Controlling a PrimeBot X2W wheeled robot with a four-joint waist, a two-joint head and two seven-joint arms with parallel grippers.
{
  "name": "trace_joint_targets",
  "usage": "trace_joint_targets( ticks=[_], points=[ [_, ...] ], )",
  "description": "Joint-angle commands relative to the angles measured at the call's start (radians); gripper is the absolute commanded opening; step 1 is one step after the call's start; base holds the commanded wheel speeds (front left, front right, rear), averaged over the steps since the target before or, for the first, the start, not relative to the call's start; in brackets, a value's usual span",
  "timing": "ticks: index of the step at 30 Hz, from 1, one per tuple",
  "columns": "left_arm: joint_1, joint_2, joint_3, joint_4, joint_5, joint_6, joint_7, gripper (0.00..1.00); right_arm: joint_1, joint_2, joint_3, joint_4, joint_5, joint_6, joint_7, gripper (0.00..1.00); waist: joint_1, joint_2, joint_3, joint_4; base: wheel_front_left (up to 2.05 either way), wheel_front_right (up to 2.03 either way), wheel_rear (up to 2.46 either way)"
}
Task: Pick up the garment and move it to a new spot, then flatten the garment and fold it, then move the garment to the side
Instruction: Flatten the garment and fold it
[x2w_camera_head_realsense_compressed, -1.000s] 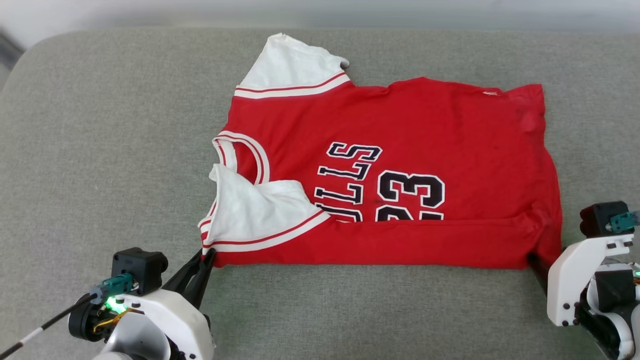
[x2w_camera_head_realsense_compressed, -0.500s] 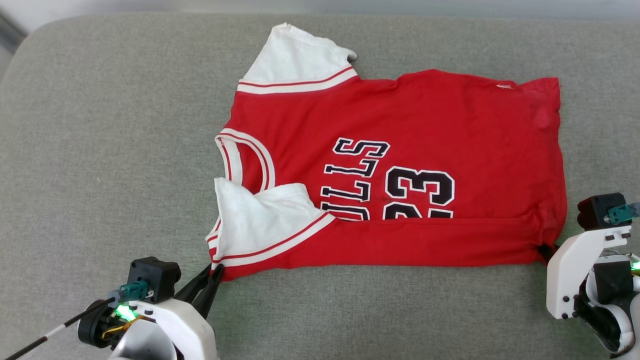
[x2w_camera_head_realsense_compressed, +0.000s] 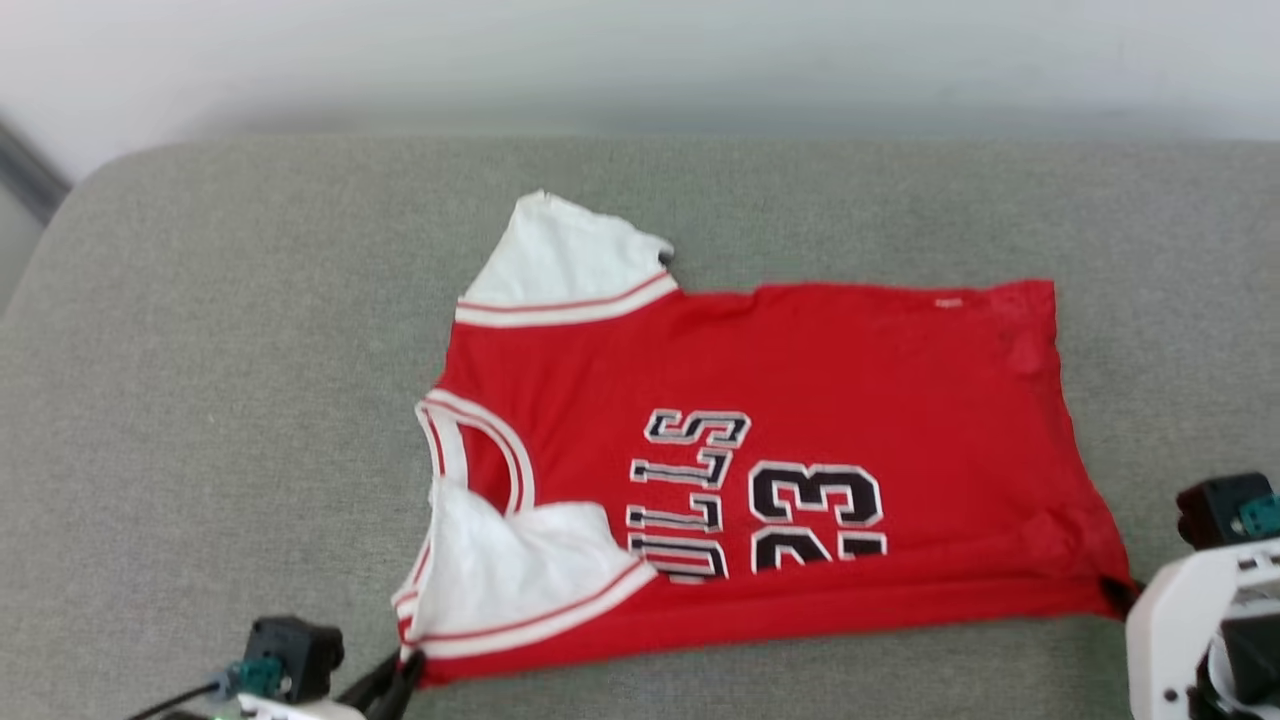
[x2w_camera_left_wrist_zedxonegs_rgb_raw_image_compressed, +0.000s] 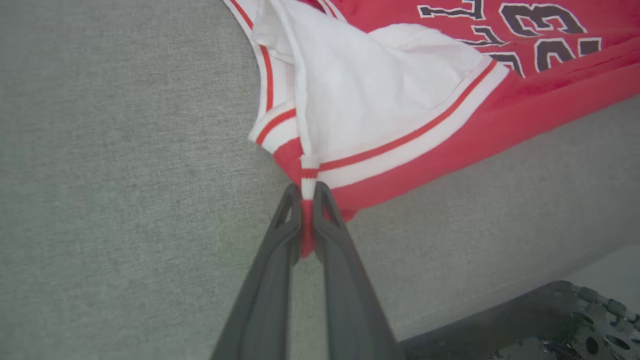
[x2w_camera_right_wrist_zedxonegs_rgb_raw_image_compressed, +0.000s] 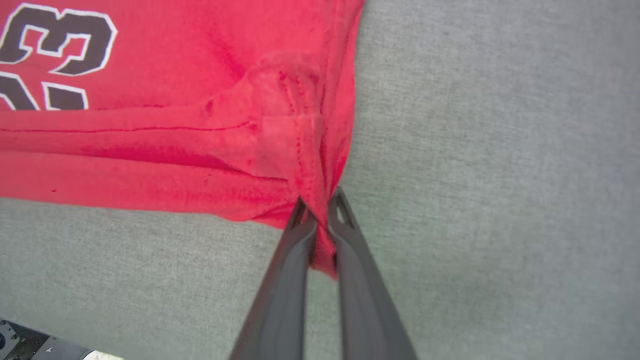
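Here, nearest the robot, the left claw, two long dark fingers, is pinched closed on the near collar-end corner of the garment, a red jersey shirt with white short sleeves and red-and-white striped trim. The right claw is likewise closed on the bunched near hem-end corner. The shirt lies spread sideways on the grey fabric-covered tabletop, collar toward the robot's left and hem toward its right, both held corners at its near edge. Just beyond the claws, a long red strip along the near side appears turned up over the body, cutting off the lower part of the black white-outlined lettering and number. The near white sleeve is laid inward over the chest beside the striped neckline. Farther off, the red body lies broadly flat with slight puckers at the hem end, and the far white sleeve sticks out past the far edge, not tucked in. Behind the tabletop stands a pale wall. Judged from this layout, placing and flattening look done and folding has begun with one lengthwise fold. The far sleeve, the remaining folds and the move to the side appear not yet done.
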Motion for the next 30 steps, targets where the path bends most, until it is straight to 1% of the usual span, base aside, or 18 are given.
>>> trace_joint_targets(
  ticks=[1,5,8,10,15,16,17,18,20,22,25,28,30],
  points=[
    [0.031,0.010,-0.002,-0.008,-0.007,0.009,0.008,0.00,0.037,-0.013,-0.014,-0.018,-0.001,-0.001,0.009,0.00,0.0000,0.0000,-0.024,-0.008,0.00,0.00,0.00],
    [0.079,0.016,-0.017,-0.011,-0.014,0.014,0.015,0.00,0.114,-0.006,-0.046,-0.044,0.003,-0.001,0.033,0.00,0.0000,0.0000,-0.034,-0.008,0.00,0.00,0.00],
    [0.095,-0.005,-0.022,0.005,-0.034,0.015,0.011,0.00,0.158,-0.002,-0.062,-0.036,-0.006,-0.001,0.048,0.00,0.0000,0.0000,-0.036,-0.006,0.00,0.00,0.00],
    [0.097,-0.027,-0.020,0.019,-0.058,0.008,0.006,0.00,0.173,0.001,-0.063,-0.023,-0.014,-0.001,0.047,0.00,0.0000,0.0000,-0.035,-0.007,0.00,0.00,0.00],
    [0.076,-0.040,-0.041,0.066,-0.056,-0.015,-0.009,0.00,0.166,0.016,-0.050,0.022,-0.017,-0.001,0.023,0.00,0.0000,0.0000,-0.032,-0.011,0.00,0.00,0.00],
    [0.071,-0.041,-0.041,0.076,-0.052,-0.019,-0.013,0.00,0.160,0.019,-0.043,0.028,-0.016,-0.001,0.014,0.47,0.0000,0.0000,-0.032,-0.012,0.00,0.00,0.00],
    [0.066,-0.043,-0.039,0.087,-0.046,-0.019,-0.023,0.41,0.153,0.024,-0.039,0.036,-0.013,-0.001,0.007,1.00,0.0000,0.0000,-0.034,-0.013,0.00,0.00,0.00],
    [0.059,-0.043,-0.037,0.096,-0.038,-0.020,-0.035,1.00,0.147,0.027,-0.035,0.044,-0.014,-0.001,-0.001,1.00,0.0000,0.0000,-0.035,-0.014,0.00,0.00,0.00],
    [0.042,-0.050,-0.030,0.112,-0.022,-0.021,-0.075,1.00,0.136,0.032,-0.025,0.051,-0.014,-0.001,-0.020,1.00,0.0000,0.0000,-0.045,-0.015,0.00,0.00,0.00],
    [0.031,-0.078,-0.008,0.118,-0.038,-0.020,-0.127,1.00,0.120,0.039,-0.033,0.050,-0.006,-0.001,-0.051,1.00,0.0000,0.0000,-0.055,-0.017,0.00,0.00,0.00],
    [0.005,-0.091,0.029,0.118,-0.029,-0.023,-0.211,1.00,0.092,0.045,-0.034,0.025,0.009,-0.001,-0.108,1.00,0.0000,0.0000,-0.069,-0.019,0.00,0.00,0.00],
    [-0.023,-0.105,0.061,0.108,0.002,-0.013,-0.313,1.00,0.056,0.049,-0.038,-0.020,0.021,-0.001,-0.199,1.00,0.0000,0.0000,-0.081,-0.024,0.00,0.00,0.00],
    [-0.041,-0.113,0.080,0.099,0.029,-0.010,-0.391,1.00,0.027,0.067,-0.077,-0.041,0.010,-0.001,-0.278,1.00,0.0000,0.0000,-0.088,-0.028,0.00,0.00,0.00]
  ],
)
